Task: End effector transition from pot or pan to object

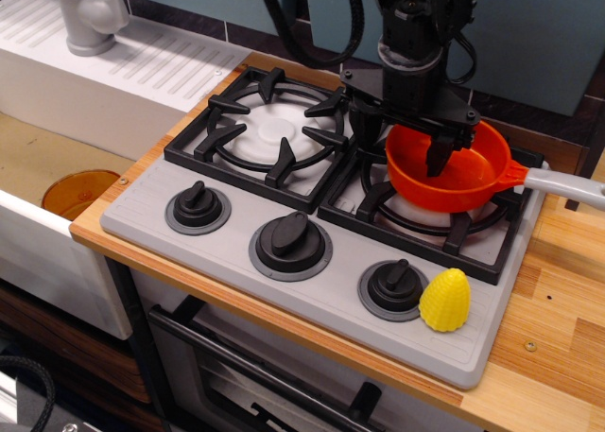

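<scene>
Orange saucepan (452, 172) right of centre, on the right burner | gripper (416, 134) over its far-left rim, fingers apart, nothing visibly held | yellow corn toy (444, 301) lower right, beside a knob (394, 287) | likely light, rigid, ribbed; pinch across mid-dome

Wooden counter (553, 347), grey toy stove (312, 281), white sink (57, 252) left, blue-grey wall (529, 35) behind.
</scene>
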